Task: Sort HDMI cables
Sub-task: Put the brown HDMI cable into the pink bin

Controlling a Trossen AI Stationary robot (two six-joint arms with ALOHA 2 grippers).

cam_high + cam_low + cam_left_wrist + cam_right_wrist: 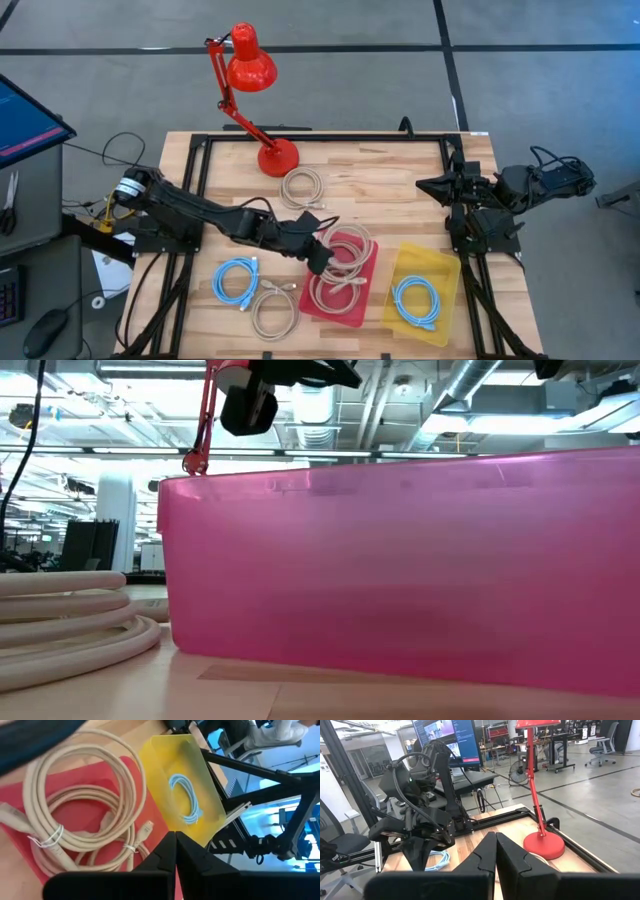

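Note:
Two beige HDMI coils [343, 268] lie overlapping in the red tray [368, 295]; they also show in the left wrist view [85, 805]. One light blue coil [416, 300] lies in the yellow tray [447, 268]. On the bare table lie a blue coil [236, 280], a beige coil [273, 310] next to it, and another beige coil [302, 187] by the lamp. My left gripper [320, 260] hovers shut above the red tray's left edge, well clear of it in the low view [250, 405]. My right gripper [425, 184] waits shut at the table's right side.
A red desk lamp [277, 157] stands on the table's far side, its arm and shade reaching beyond the far edge. Black frame rails run along the table's left, right and far edges. In the low view the red tray's wall [400, 570] fills the picture, with a beige coil [60, 620] beside it.

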